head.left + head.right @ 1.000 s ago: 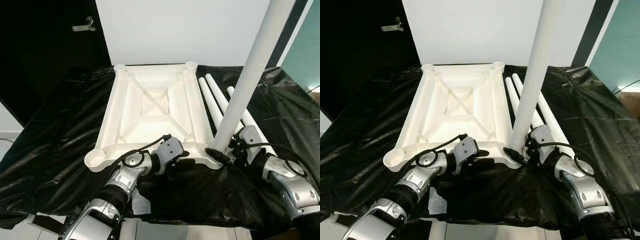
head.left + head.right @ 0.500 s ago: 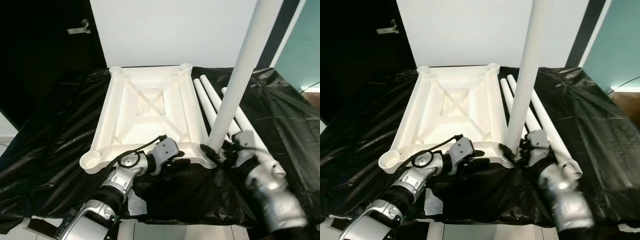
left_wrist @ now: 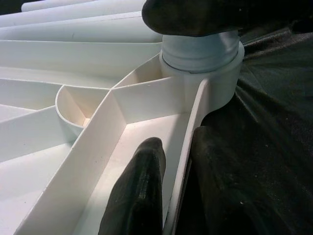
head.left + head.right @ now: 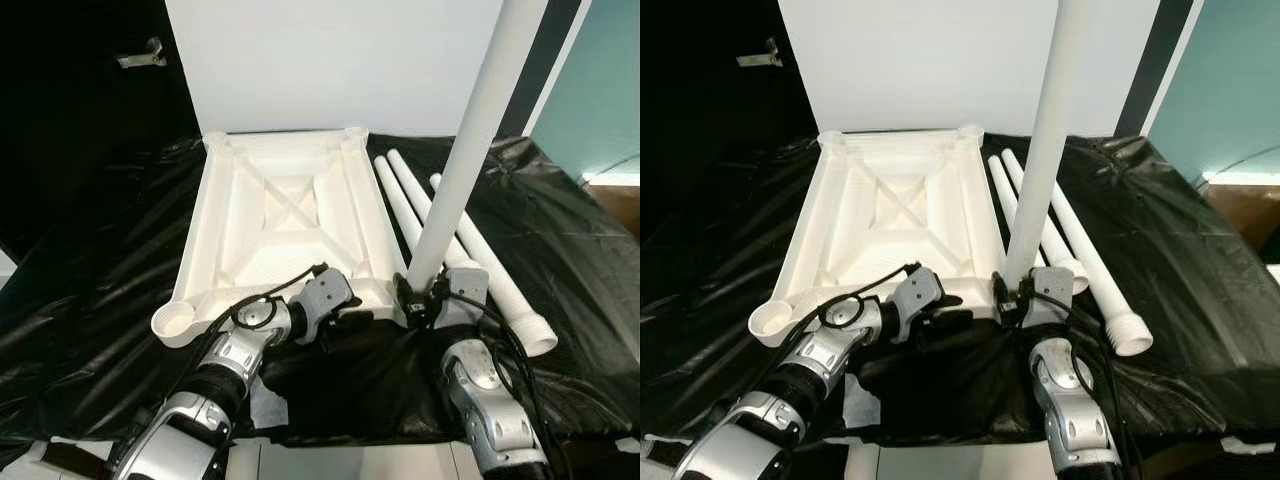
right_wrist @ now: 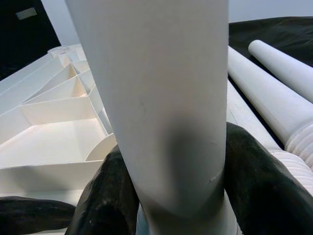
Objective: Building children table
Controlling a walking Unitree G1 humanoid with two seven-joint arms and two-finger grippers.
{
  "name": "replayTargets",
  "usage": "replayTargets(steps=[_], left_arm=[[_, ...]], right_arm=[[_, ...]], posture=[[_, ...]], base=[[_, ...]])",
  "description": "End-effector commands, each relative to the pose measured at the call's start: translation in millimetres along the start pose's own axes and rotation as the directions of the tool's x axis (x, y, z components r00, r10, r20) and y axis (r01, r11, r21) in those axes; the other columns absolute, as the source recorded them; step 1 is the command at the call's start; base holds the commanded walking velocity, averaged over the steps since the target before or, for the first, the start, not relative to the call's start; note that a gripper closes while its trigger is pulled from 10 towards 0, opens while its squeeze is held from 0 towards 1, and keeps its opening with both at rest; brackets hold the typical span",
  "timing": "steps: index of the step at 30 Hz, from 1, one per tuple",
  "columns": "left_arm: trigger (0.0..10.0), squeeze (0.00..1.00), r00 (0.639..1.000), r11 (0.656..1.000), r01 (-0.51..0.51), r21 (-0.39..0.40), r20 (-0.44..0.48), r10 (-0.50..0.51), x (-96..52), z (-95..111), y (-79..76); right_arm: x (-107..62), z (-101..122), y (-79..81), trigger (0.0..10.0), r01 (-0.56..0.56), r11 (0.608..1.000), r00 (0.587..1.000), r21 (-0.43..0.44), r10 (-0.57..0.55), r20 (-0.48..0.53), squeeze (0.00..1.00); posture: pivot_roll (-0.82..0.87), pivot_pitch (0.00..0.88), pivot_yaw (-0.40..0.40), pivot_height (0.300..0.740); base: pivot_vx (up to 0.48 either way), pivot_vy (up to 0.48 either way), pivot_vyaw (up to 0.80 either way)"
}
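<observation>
The counter (image 4: 90,330), draped in black plastic sheet, carries the inverted white ribbed plastic tabletop (image 4: 280,235). One white tubular leg (image 4: 460,170) stands in its near right corner socket; three loose white legs (image 4: 455,250) remain, so three sockets appear unfilled. Right claw (image 5: 176,205) closed around the standing leg's base. Left claw (image 3: 176,191) pinches the tabletop's near rim.
</observation>
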State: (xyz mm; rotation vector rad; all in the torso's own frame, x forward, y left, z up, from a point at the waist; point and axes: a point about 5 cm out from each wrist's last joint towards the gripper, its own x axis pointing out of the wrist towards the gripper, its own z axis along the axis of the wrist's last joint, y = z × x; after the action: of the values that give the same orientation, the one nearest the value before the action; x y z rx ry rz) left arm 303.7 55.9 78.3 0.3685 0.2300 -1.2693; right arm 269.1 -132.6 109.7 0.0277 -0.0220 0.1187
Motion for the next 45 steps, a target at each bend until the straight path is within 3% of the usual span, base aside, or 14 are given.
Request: replayTargets(steps=[1,2,3,10,11,18,20,22,23,32,33,40,42,45], left_arm=[[10.0,0.0,0.977,0.983,0.157,-0.093,-0.133,-0.168,8.9,-36.8,-35.3],[10.0,0.0,0.977,0.983,0.157,-0.094,-0.132,-0.169,9.3,-36.7,-35.5],[10.0,0.0,0.977,0.983,0.158,-0.095,-0.131,-0.169,9.6,-36.6,-35.8],[10.0,0.0,0.977,0.983,0.156,-0.101,-0.128,-0.169,10.8,-37.0,-37.1],[10.0,0.0,0.977,0.982,0.157,-0.101,-0.127,-0.169,11.0,-36.8,-37.2],[10.0,0.0,0.976,0.976,0.182,-0.119,-0.097,-0.194,11.1,-34.4,-39.1],[10.0,0.64,0.97,0.957,0.239,-0.164,-0.007,-0.243,7.6,-27.5,-41.6],[10.0,0.64,0.97,0.957,0.239,-0.164,-0.007,-0.243,7.6,-27.5,-41.6],[10.0,1.0,0.966,0.951,0.257,-0.173,0.027,-0.256,6.0,-24.7,-42.1],[10.0,1.0,0.967,0.96,0.249,-0.131,0.092,-0.238,2.6,-15.7,-37.8],[10.0,0.0,0.969,0.966,0.228,-0.125,0.128,-0.212,0.9,-11.0,-33.3],[10.0,0.0,0.934,0.955,0.262,-0.14,0.286,-0.215,-12.6,5.1,-29.6],[10.0,0.0,0.907,0.943,0.302,-0.141,0.347,-0.239,-22.3,11.4,-32.0],[10.0,0.0,0.901,0.947,0.285,-0.147,0.378,-0.212,-28.7,16.0,-27.8]], right_arm=[[4.5,-2.3,-5.6,10.0,0.049,0.999,0.998,0.01,-0.049,-0.027,0.0],[4.9,-2.0,-3.4,10.0,0.037,0.999,0.999,-0.005,-0.037,-0.027,0.0],[5.5,-0.2,-2.9,10.0,0.036,0.999,0.999,-0.02,-0.036,-0.013,1.0],[8.9,6.6,-2.2,10.0,0.015,0.998,1.0,-0.055,-0.014,0.019,1.0],[7.9,6.7,-2.2,10.0,0.005,0.997,1.0,-0.071,-0.003,0.021,0.0],[-2.7,9.3,-5.7,10.0,-0.026,0.985,0.999,-0.172,0.033,0.038,0.0],[-11.2,12.4,-11.9,10.0,-0.004,0.979,0.999,-0.202,0.013,0.039,0.0],[-11.2,12.4,-11.9,10.0,-0.004,0.979,0.999,-0.202,0.013,0.039,0.0],[-13.9,13.3,-14.3,10.0,0.009,0.979,0.999,-0.205,-0.001,0.039,0.0],[-26.8,7.8,-17.0,10.0,0.035,0.981,0.999,-0.193,-0.034,0.009,0.0],[-30.7,7.3,-19.1,10.0,0.043,0.98,0.999,-0.192,-0.044,0.001,0.0],[-42.1,7.3,-23.7,10.0,0.044,0.984,0.999,-0.172,-0.049,-0.024,0.0],[-47.0,7.1,-21.8,0.0,0.025,0.987,0.999,-0.158,-0.031,-0.037,0.0],[-49.5,6.4,-21.4,0.0,0.015,0.988,0.998,-0.151,-0.023,-0.053,0.0]], posture=[[-0.02,0.0,0.005,0.74],[-0.02,0.0,0.003,0.74],[-0.02,0.0,0.0,0.74],[-0.03,0.0,-0.005,0.74],[-0.03,0.0,-0.005,0.74],[-0.05,0.0,-0.006,0.74],[-0.06,0.0,-0.007,0.74],[-0.06,0.0,-0.007,0.74],[-0.06,0.0,-0.007,0.74],[-0.07,0.0,-0.01,0.74],[-0.07,0.0,-0.014,0.74],[-0.08,0.003,-0.013,0.74],[-0.08,0.005,-0.013,0.74],[-0.08,0.003,-0.013,0.74]], base=[[0.0,0.0,0.0],[0.0,0.0,0.0],[0.0,0.0,0.0],[0.0,0.0,0.0],[0.0,0.0,0.0],[0.0,0.0,0.0],[0.0,0.0,0.0],[0.0,0.0,0.0],[0.0,0.0,0.0],[0.0,0.0,0.0],[0.0,0.0,0.0],[0.0,0.0,0.0],[0.0,0.0,0.0],[0.0,0.0,0.0]])
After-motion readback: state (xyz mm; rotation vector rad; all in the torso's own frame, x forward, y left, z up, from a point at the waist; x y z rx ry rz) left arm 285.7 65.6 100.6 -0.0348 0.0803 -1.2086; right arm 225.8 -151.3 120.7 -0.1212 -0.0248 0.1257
